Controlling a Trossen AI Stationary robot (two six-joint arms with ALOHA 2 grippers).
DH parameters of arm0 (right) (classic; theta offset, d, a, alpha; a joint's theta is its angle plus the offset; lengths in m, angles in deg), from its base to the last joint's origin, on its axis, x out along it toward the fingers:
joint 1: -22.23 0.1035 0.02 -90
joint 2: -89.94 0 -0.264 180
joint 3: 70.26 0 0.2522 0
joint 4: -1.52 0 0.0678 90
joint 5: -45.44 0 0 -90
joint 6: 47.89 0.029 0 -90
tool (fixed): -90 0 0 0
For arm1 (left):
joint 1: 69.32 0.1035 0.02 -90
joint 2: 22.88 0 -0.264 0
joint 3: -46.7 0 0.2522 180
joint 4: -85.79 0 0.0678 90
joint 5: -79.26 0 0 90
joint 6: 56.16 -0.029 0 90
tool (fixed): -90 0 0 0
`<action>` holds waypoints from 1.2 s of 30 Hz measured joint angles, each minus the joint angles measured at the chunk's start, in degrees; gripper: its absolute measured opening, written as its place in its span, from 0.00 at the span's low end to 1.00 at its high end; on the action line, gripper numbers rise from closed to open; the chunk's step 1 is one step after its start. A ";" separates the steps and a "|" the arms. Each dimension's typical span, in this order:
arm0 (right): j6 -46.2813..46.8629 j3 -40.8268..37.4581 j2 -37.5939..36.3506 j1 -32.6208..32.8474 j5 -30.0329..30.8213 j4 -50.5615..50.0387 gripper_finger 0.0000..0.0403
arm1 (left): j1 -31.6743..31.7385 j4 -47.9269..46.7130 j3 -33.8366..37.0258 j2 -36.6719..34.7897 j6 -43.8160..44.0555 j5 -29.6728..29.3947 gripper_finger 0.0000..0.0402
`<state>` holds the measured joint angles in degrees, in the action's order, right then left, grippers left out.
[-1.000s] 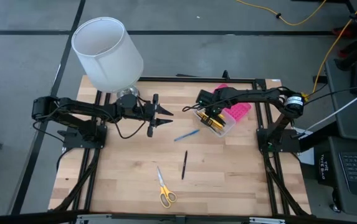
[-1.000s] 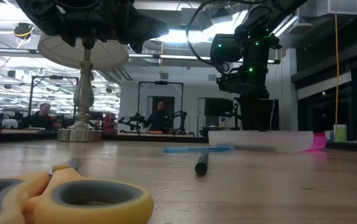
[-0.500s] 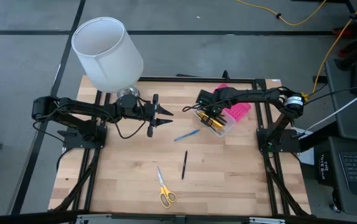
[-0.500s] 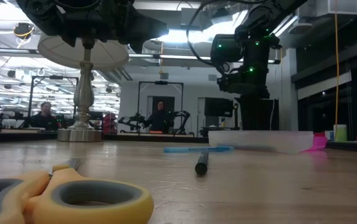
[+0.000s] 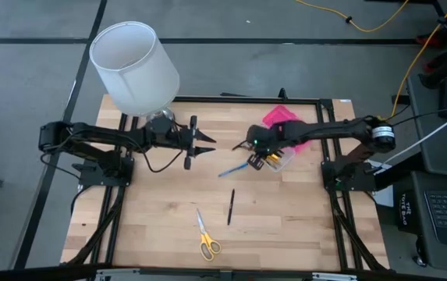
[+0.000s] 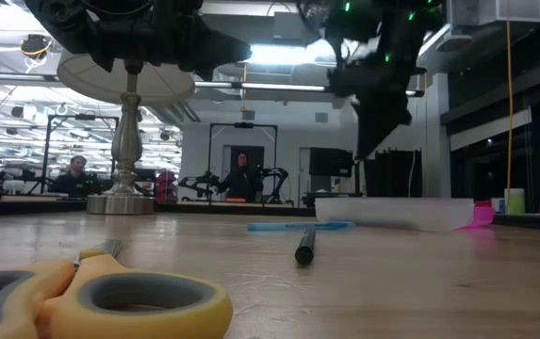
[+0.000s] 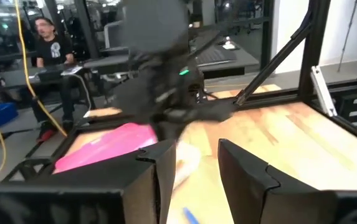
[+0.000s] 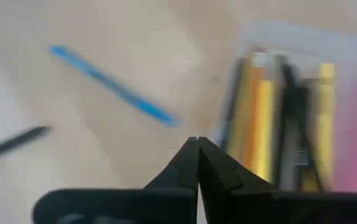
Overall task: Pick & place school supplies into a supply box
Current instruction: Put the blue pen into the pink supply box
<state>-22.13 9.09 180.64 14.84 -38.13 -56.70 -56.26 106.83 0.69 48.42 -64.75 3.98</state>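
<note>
On the wooden table [image 5: 285, 211], just left of the box [image 5: 282, 158], lies the blue pen [image 5: 233, 169], with a black pen [image 5: 230, 206] nearer the front and the scissors [image 5: 205, 236] nearer still. The right gripper [image 8: 197, 144] hangs over the box's near edge with its fingers pressed together and nothing between them. The left gripper [image 7: 190, 163] waits beside the lamp [image 5: 133, 66], fingers spread.

Both pens are thin, stiff plastic rods, light and smooth; I judge they would roll or slip if nudged, so a pinch across the middle of the barrel seems safest. The scissors are heavier, with hard metal blades and chunky yellow handles; the pivot or the blades look like the narrowest hold. The box has a clear, rigid base already holding yellow, orange and black sticks, its pink lid open behind.
</note>
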 joint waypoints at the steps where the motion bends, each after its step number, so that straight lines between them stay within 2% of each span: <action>1: 0.98 0.00 -0.31 1.47 0.32 0.75 0.02 | 0.31 -1.03 0.00 -0.49 0.12 0.11 0.28; 4: 2.69 0.00 -0.41 5.80 2.56 3.40 0.04 | 1.03 -5.15 0.02 -2.39 1.32 0.33 0.26; 11: 2.46 -0.01 0.44 13.60 2.93 10.00 0.09 | -0.03 -15.99 0.02 -7.74 3.46 0.40 0.24; 15: -3.74 -0.02 0.54 15.76 2.96 13.51 0.09 | -1.17 -18.06 0.02 -8.84 3.42 0.44 0.23; 19: -15.88 -0.02 0.54 15.94 3.13 15.27 0.09 | -1.40 -18.05 0.02 -8.89 3.46 0.42 0.23; 23: -22.68 -0.02 0.54 15.39 3.14 17.24 0.09 | -1.40 -18.77 0.02 -8.80 3.48 0.39 0.24; 30: -25.19 0.03 1.23 12.52 2.66 18.12 0.09 | -1.40 -18.69 0.02 -8.80 3.38 0.39 0.23; 36: -32.31 -0.02 4.69 10.47 1.58 18.99 0.09 | -1.40 -18.71 0.02 -8.80 3.35 0.35 0.23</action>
<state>-54.44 9.07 185.33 25.31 -36.55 -37.71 -57.66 88.12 0.71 39.62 -61.40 4.33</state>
